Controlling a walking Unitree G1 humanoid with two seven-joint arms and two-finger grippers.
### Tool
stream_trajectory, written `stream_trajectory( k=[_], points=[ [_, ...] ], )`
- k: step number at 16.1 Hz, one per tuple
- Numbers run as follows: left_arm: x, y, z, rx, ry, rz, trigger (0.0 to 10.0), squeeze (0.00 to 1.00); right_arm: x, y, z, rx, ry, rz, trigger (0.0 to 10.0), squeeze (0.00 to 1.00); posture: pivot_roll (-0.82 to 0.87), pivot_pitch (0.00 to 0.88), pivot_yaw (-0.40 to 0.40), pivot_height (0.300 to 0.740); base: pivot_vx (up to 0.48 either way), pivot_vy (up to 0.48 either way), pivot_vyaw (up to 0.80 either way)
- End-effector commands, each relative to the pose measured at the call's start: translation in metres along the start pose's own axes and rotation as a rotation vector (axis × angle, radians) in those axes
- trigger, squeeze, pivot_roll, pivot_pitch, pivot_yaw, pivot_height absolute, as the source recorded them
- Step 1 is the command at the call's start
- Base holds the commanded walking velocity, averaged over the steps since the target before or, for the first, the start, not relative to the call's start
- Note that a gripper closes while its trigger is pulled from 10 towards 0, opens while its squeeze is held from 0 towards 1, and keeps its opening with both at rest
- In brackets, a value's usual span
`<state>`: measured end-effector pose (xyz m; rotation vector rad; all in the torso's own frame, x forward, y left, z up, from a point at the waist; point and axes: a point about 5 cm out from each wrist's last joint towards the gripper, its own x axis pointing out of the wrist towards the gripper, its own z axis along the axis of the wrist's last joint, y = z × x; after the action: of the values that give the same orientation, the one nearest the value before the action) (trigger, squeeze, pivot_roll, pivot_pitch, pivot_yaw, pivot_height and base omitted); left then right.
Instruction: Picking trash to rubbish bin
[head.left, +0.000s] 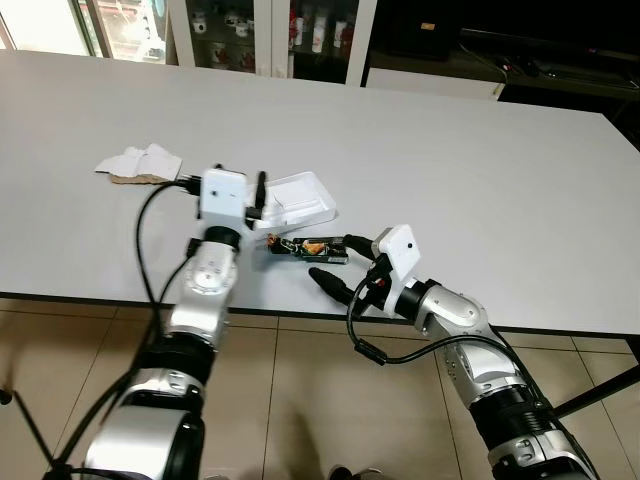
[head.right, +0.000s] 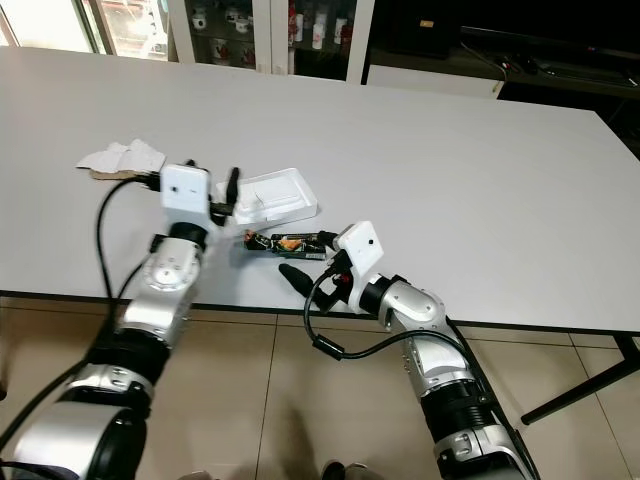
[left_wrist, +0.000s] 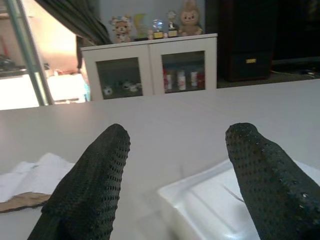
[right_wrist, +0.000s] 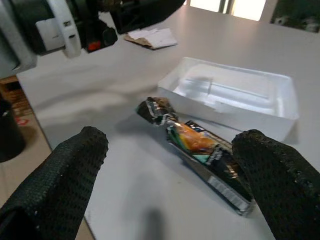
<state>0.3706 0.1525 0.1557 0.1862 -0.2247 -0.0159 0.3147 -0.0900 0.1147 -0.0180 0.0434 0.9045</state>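
Two hands spread wide: right hand (right_wrist: 170, 190) lined up on snack wrapper (head.left: 308, 246) near surface (head.left: 480, 180) edge, likely to straddle it; left hand (left_wrist: 180, 175) faces foam tray (head.left: 298, 198)

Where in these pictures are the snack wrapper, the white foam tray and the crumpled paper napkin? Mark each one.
snack wrapper (right_wrist: 200, 145): right wrist view, on its orange printed middle.
white foam tray (head.left: 300, 200): left eye view, on its inner floor.
crumpled paper napkin (head.left: 140, 162): left eye view, on its white top.
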Motion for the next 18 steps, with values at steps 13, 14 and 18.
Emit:
stream_trajectory(
  k=[13, 14, 18],
  points=[
    [0.006, 0.005, 0.011, 0.004, -0.033, 0.016, 10.0, 0.0, 0.029, 0.001, 0.0, 0.008, 0.032, 0.044, 10.0, 0.0, -0.02, 0.052, -0.111, 0.74, 0.0, 0.0, 0.0],
    [0.006, 0.005, 0.012, 0.004, -0.035, 0.019, 10.0, 0.0, 0.032, -0.002, 0.001, 0.008, 0.033, 0.02, 10.0, 0.0, -0.01, 0.05, -0.11, 0.74, 0.0, 0.0, 0.0],
    [0.005, 0.005, 0.012, 0.005, -0.038, 0.018, 10.0, 0.0, 0.038, -0.012, 0.004, -0.001, 0.036, -0.055, 10.0, 0.0, -0.01, 0.057, -0.111, 0.74, 0.0, 0.0, 0.0]
  ],
)
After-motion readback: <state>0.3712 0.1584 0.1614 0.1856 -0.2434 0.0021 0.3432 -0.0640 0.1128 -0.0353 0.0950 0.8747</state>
